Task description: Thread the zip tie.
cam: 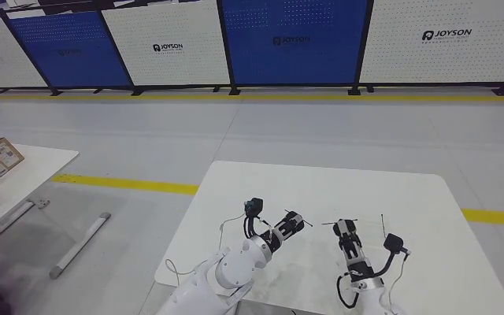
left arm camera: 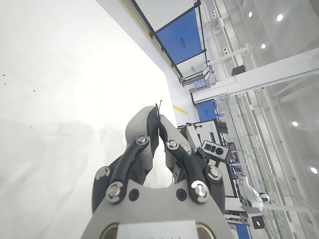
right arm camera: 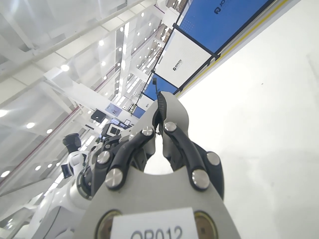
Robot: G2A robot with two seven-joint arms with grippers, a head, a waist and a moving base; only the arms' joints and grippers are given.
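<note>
The left claw [left arm camera: 158, 116] is pressed together on a thin black strip [left arm camera: 159, 105]. The strip pokes out on both sides of the fingertips. The right claw [right arm camera: 159, 99] is also pinched shut, holding the zip tie [right arm camera: 156, 89] just behind its small square head [right arm camera: 154, 81]. A little more of the tie shows in the gap behind the pads.

I cannot tell whether the strip in the left claw is the tail of this same tie or a separate one.

From above, the left claw [cam: 294, 223] and the right claw [cam: 344, 228] sit side by side over the white surface [cam: 409, 197]. They are near each other but apart, with bare surface between them.

**Progress:** Both ends appear to be gripped, so the picking up looks done. The threading itself has not started, because the pointed end is not in the head, nor touching it. What is left, as I judge it, is to bring the two claws together, line the point up with the slot in the head, and push it through.

**Direction:** The pointed end sticks out of the left claw crosswise to its fingers. Seen from above, it aims across the surface towards the right claw. The piece in the right claw also lies crosswise to that claw's fingers. Its head points to the right, away from the left claw. The two long axes therefore look roughly in line, with a moderate tilt between them, so one claw would probably need to turn before the point can meet the slot.
</note>
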